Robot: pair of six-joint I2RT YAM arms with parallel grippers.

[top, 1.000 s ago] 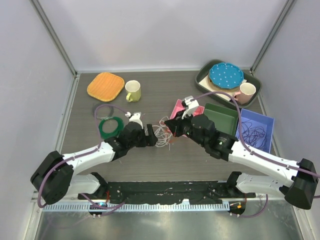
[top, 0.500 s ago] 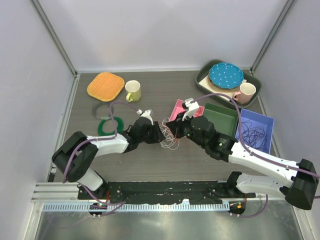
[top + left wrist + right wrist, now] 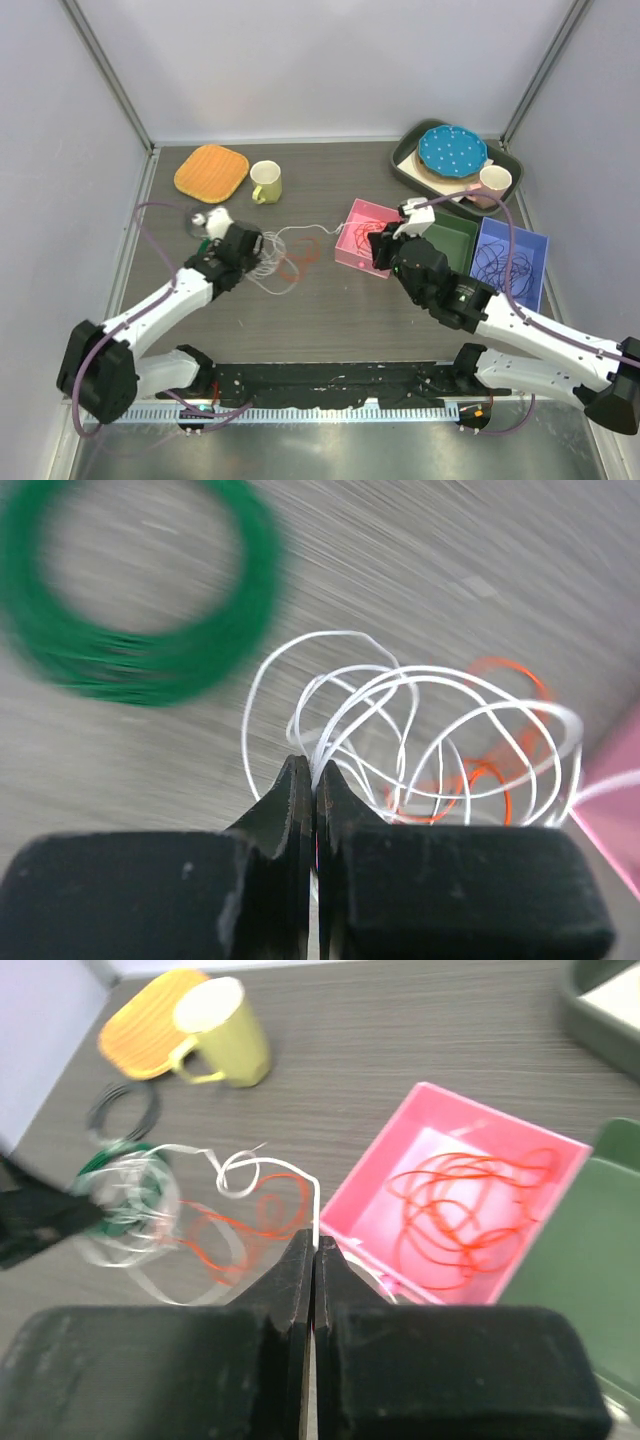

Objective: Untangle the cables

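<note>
Seemingly light, floppy cables (image 3: pixel 430 730) near the pink box (image 3: pixel 450 1125) stretch between left gripper (image 3: pixel 315 780) and right gripper (image 3: pixel 315 1245), the left pinching several strands, the right one.

No text, label, brand or number can be read anywhere; the blurred wrist views perhaps hide some.
</note>
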